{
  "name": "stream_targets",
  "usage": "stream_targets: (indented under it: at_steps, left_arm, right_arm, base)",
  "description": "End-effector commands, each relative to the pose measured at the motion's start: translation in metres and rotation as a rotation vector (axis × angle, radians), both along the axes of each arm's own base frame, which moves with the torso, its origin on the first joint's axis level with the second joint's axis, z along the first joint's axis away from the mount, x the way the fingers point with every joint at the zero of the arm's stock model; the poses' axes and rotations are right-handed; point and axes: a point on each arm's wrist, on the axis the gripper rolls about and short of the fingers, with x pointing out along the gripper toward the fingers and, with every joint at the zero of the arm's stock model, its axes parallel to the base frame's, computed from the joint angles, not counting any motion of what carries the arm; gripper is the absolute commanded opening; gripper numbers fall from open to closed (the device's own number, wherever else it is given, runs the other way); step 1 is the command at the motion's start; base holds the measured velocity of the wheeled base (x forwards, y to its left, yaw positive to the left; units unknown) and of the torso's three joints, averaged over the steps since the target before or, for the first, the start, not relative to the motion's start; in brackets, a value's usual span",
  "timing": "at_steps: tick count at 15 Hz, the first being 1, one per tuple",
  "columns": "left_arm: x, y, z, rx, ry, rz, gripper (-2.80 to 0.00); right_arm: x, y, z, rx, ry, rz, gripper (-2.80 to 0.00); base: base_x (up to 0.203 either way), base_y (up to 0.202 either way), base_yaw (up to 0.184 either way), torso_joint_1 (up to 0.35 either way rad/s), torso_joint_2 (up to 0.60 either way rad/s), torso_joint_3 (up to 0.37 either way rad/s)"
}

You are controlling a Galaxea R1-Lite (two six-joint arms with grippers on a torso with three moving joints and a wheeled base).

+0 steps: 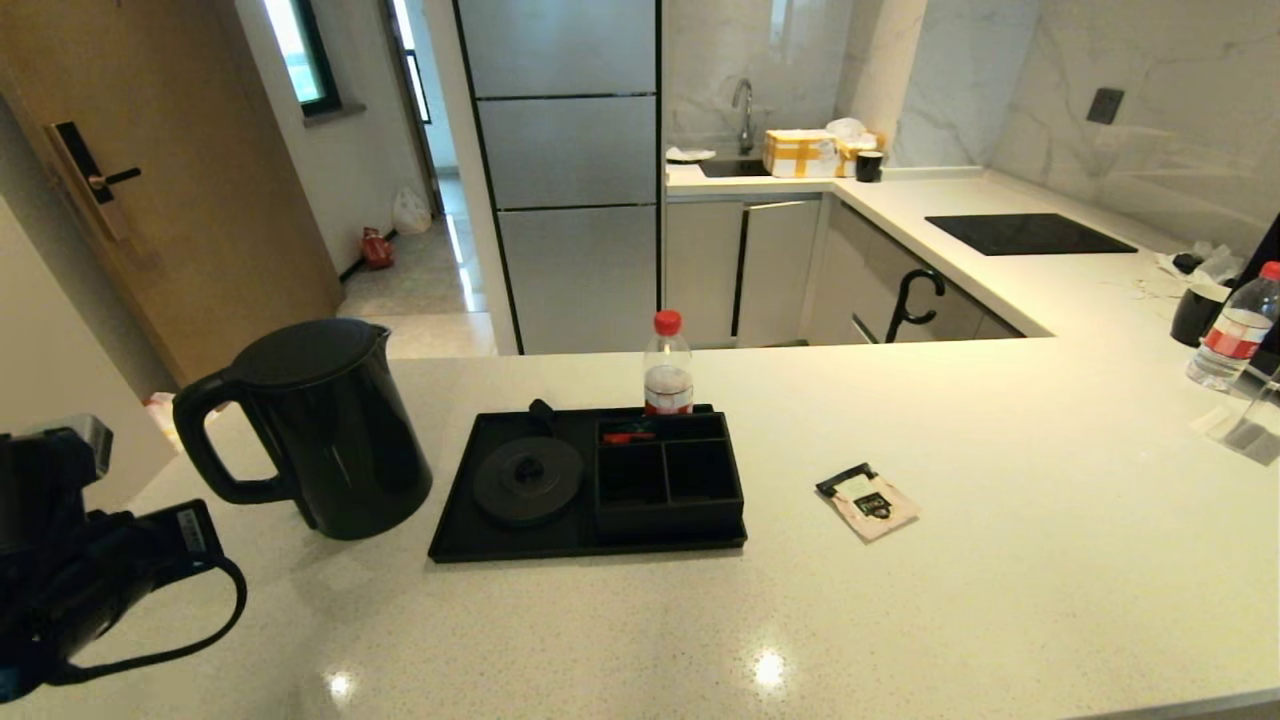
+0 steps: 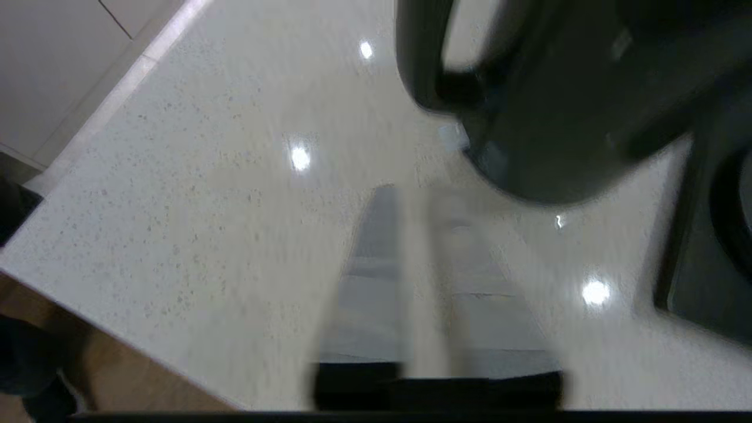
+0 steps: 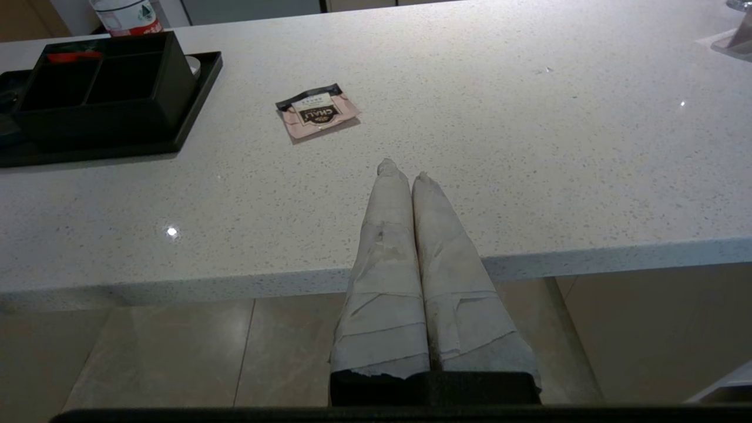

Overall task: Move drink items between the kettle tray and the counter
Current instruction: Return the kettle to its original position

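Observation:
The matte-black kettle (image 1: pixel 330 430) stands upright on the off-white counter (image 1: pixel 1000 560), just left of the black kettle tray (image 1: pixel 470 540). The tray's round base (image 1: pixel 527 480) is bare. In the left wrist view the kettle (image 2: pixel 558 106) is a short way ahead of my left gripper (image 2: pixel 420 197), whose blurred fingers show a gap with nothing in it. The left arm (image 1: pixel 90 570) is at the counter's near left corner. The pale-pink sachet (image 1: pixel 868 502) lies flat on the counter right of the tray. My right gripper (image 3: pixel 402 167) is shut and empty over the front edge, with the sachet (image 3: pixel 317 110) beyond its tips.
A clear red-capped bottle (image 1: pixel 668 365) stands behind the tray's three-compartment box (image 1: pixel 668 475), and a red item (image 1: pixel 628 437) lies in its rear slot. At far right are another bottle (image 1: pixel 1235 330) and a black cup (image 1: pixel 1198 312). A black hob (image 1: pixel 1030 233) sits further back.

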Motion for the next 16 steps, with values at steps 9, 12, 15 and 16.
stream_targets:
  at_steps: [9,12,15,16]
  left_arm:
    - [0.034,0.011,-0.011,0.015,-0.015,0.046,0.00]
    - [0.049,0.014,-0.013,0.031,-0.038,0.073,0.00]
    - [0.056,0.017,-0.015,0.076,-0.071,0.079,0.00]
    - [0.059,0.020,-0.016,0.095,-0.086,0.084,0.00]
  right_arm:
    - [0.000,0.000,0.000,-0.001,0.002,0.000,-2.80]
    - [0.000,0.000,0.000,0.000,0.002,0.000,-2.80]
    - [0.000,0.000,0.000,0.000,0.002,0.000,-2.80]
    - [0.000,0.000,0.000,-0.001,0.002,0.000,-2.80]
  base:
    - [0.000,0.000,0.000,0.000,0.00,0.000]
    - [0.000,0.000,0.000,0.000,0.00,0.000]
    - [0.000,0.000,0.000,0.000,0.00,0.000]
    - [0.000,0.000,0.000,0.000,0.00,0.000]
